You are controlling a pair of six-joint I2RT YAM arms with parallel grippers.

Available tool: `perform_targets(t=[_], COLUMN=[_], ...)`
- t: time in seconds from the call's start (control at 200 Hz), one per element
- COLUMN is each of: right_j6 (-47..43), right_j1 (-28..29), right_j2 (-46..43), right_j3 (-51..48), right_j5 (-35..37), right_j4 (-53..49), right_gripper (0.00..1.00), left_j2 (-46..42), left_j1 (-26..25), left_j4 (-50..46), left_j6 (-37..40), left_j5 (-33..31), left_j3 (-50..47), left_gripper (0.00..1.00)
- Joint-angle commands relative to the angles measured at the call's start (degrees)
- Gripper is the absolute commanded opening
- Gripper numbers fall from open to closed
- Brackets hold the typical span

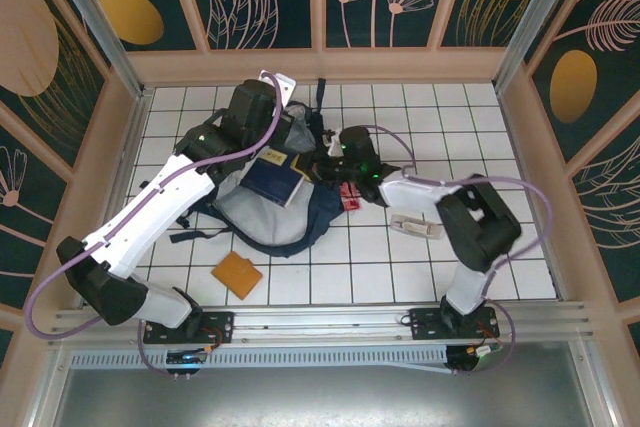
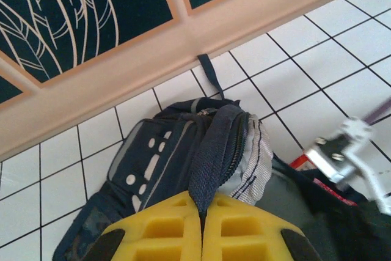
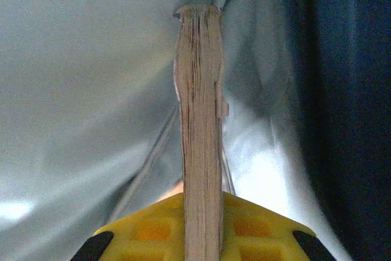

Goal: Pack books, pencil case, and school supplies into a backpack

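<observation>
Navy book [image 1: 275, 179] seemingly inside open backpack [image 1: 262, 229] (grey lining); orange pad [image 1: 237, 275] outside.

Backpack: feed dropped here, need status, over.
Left gripper jaws shut on backpack flap. Right gripper jaws shut on book, inside against grey lining. No obstruction seen.

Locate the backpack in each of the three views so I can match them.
Top external: the backpack lies open, mid-frame.
Left wrist: lower centre, with its zippered rim pinched in the shut jaws of the left gripper.
Right wrist: its inside surrounds the book, which the right gripper holds edge-on.
Shared landmark: the pale grey lining.
</observation>
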Motion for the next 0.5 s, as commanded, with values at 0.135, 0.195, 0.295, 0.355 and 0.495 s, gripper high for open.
perform_targets(t=[0.135, 0.195, 0.295, 0.355, 0.495], right_j6=[8.82, 10.8, 13.62, 15.15, 17.75], right_j1=[3.66, 4.57, 5.46, 5.56, 5.57], right_j2=[16.69, 21.88, 29.05, 32.34, 35.35], right_j3=[11.51, 15.73, 23.88, 28.32, 32.4], right_j5=[21.49, 21.89, 21.02, 19.28, 18.02], right_j4=[16.22, 20.51, 21.18, 20.49, 17.3], right_gripper=[0.07, 0.15, 0.16, 0.16, 0.29], left_j2=[-2.8, -3.4, -4.31, -4.94, -6.64], left_j1=[-0.02, -0.02, 0.02, -0.02, -0.02], left_j4=[9.32, 10.99, 13.45, 14.84, 18.87], left_j6=[-0.45, -0.32, 0.68, 2.44, 5.19], left_j5=[2.49, 3.14, 5.33, 7.96, 13.17], left_j3=[-0.66, -2.13, -4.25, -5.36, -8.54], left_gripper=[0.0, 0.0, 0.0, 0.0, 0.0])
